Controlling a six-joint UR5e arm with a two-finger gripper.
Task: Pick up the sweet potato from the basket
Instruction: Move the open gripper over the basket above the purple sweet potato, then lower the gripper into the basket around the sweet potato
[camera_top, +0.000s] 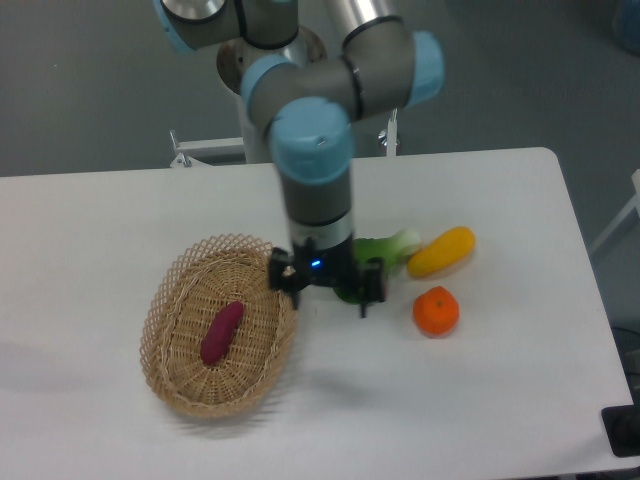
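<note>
Broad white rectangular table with rounded corners, plain grey floor behind it, soft even light

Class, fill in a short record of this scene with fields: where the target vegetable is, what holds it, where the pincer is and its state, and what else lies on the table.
target: sweet potato, lying inside the basket
container: basket, wicker, on the table's left part
pincer: open, empty, by the basket's right rim, not over the sweet potato
other items: green vegetable partly hidden behind the pincer; yellow vegetable; orange
surface: white table
</note>
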